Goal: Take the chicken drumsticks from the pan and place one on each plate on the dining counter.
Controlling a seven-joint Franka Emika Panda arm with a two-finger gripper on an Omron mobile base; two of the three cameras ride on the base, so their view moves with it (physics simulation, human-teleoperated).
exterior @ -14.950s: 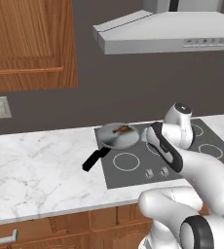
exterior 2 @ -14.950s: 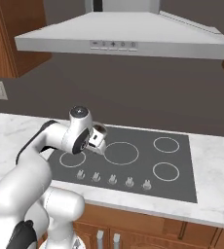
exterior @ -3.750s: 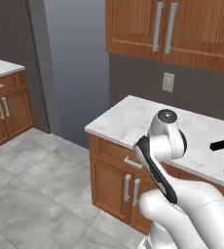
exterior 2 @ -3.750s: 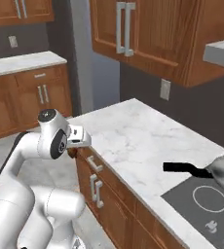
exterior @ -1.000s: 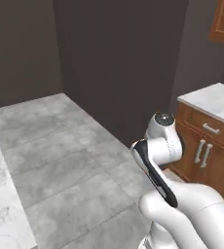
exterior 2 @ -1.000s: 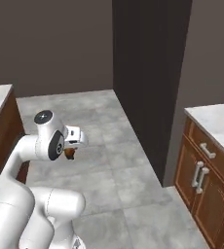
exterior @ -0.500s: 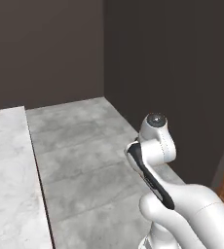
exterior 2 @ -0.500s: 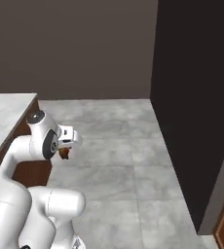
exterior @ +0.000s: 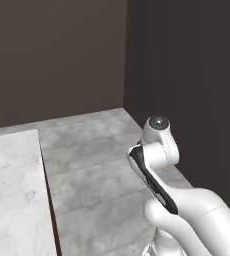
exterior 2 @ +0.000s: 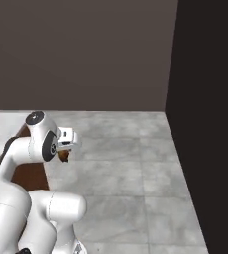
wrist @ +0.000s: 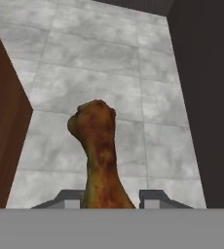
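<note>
Though its tips are cut off, tool [wrist: 109, 202] clamps drumstick [wrist: 100, 155] w/ thin end hidden.

I see open grey floor [exterior 2: 131, 163] ahead; dark wall [exterior 2: 210, 99] blocks right (counter [exterior: 12, 195] edges left).

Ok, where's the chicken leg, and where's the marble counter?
chicken drumstick [wrist: 100, 146], hand view, on the middle of its brown meat.
dining counter [exterior: 9, 190], left base view, on its bare marble top.
</note>
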